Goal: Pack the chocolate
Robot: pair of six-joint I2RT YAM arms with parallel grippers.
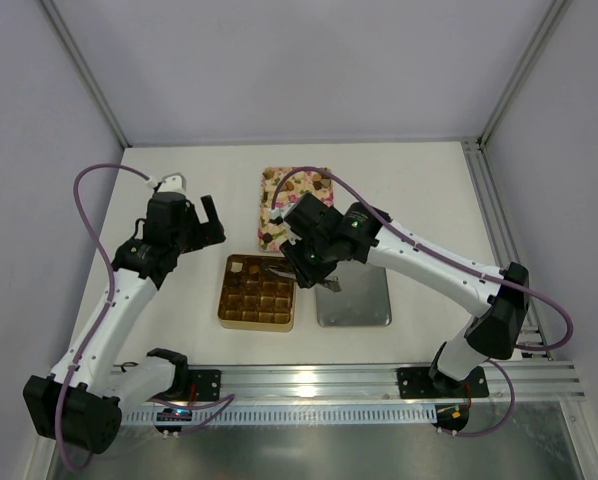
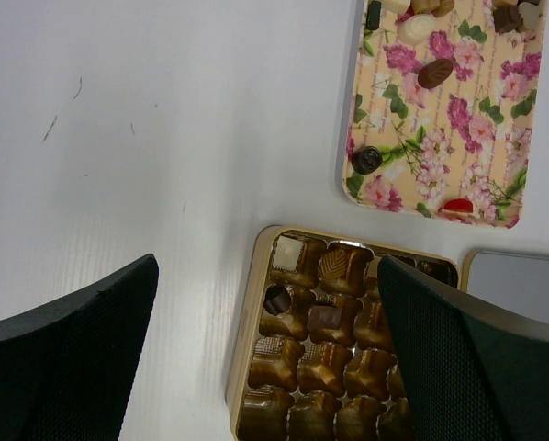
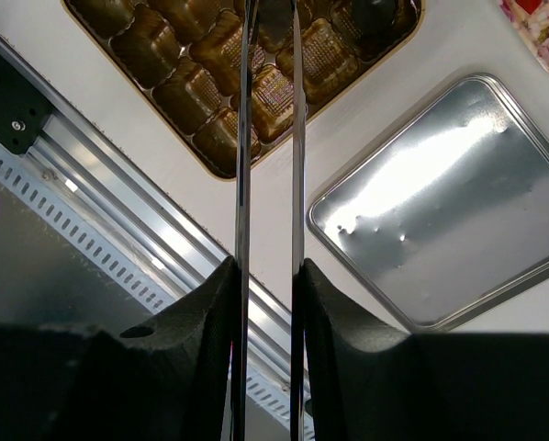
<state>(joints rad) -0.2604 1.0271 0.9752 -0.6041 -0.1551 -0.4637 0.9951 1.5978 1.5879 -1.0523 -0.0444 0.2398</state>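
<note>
The gold box (image 1: 222, 300) holds a few chocolate pieces in its far cells: a cream one (image 2: 291, 250) and some dark ones (image 2: 276, 299). More chocolate (image 2: 434, 73) lies on the pink flowered tray (image 1: 275, 210). My right gripper (image 3: 267, 271) is shut on metal tongs (image 3: 242, 138), whose blades reach over the box's far right cells (image 3: 210, 156). Their tips run off the top of the right wrist view, so I cannot tell if they hold a piece. My left gripper (image 2: 267, 276) is open and empty, above the table at the box's far left corner.
A square silver lid (image 1: 354, 297) lies right of the box, also in the right wrist view (image 3: 440, 202). The aluminium rail (image 1: 319, 380) runs along the near edge. White table (image 2: 146, 119) spreads left of the box and tray.
</note>
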